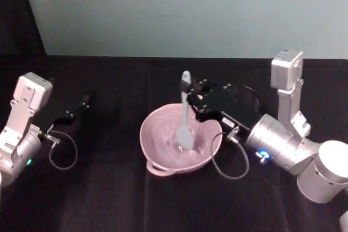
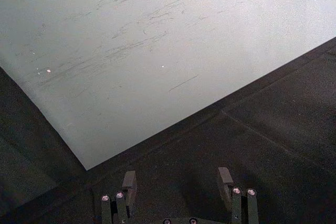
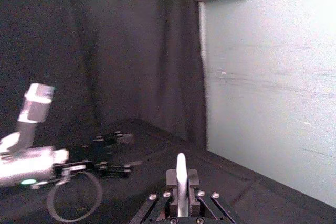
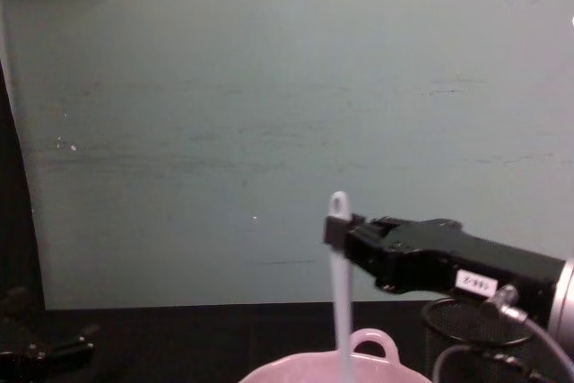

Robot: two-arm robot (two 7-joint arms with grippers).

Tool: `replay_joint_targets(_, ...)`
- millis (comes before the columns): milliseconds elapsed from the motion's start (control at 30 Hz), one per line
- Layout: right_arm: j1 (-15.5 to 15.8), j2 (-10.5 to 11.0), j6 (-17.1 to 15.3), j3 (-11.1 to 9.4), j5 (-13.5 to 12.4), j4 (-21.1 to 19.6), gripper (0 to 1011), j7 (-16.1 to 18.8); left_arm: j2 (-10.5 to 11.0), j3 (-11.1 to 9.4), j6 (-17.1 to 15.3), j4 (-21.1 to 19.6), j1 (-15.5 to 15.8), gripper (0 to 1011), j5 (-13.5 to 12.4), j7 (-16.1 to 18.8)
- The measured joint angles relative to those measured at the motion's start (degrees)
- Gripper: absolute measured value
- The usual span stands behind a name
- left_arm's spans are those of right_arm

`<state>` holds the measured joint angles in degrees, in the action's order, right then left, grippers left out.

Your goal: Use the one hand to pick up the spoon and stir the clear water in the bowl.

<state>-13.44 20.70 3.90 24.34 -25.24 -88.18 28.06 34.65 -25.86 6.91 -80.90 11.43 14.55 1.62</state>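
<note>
Pale pink round bowl [image 1: 155,134] holds the long white plastic spoon [image 1: 186,113], clamped upright by the black boxy right gripper [image 1: 191,93]. Stirring seems begun, so next circle gently. At the far left, the left gripper [image 1: 81,105] idles with fingers apart.

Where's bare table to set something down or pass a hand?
Free: the black table between the left gripper and the bowl; the near strip in front of the bowl; the back strip along the wall. Crowded: right of the bowl, where the right gripper holds the spoon in it, with its cable and a mesh cup.
</note>
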Motion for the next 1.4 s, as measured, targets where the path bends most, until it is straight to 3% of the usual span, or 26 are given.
replay_joint_targets(300,-0.3,-1.0,-0.3,3.0,0.6,-0.7,121,0.8,0.0,0.0,0.0,0.0,0.0,1011,0.0,0.0)
replay_joint_targets(733,-7.3,-6.0,-0.4,4.4,0.2,8.2,121,0.9,0.0,0.0,0.0,0.0,0.0,1011,0.0,0.0)
replay_joint_targets(900,-10.0,-7.5,-0.1,3.5,-0.1,12.6,121,0.1,0.0,0.0,0.0,0.0,0.0,1011,0.0,0.0)
replay_joint_targets(1033,-10.7,-7.5,0.2,2.4,-0.2,14.2,121,-0.6,0.0,0.0,0.0,0.0,0.0,1011,0.0,0.0)
replay_joint_targets(1400,-8.3,-3.7,-0.2,-1.1,-1.6,11.3,121,-0.9,0.0,0.0,0.0,0.0,0.0,1011,0.0,0.0)
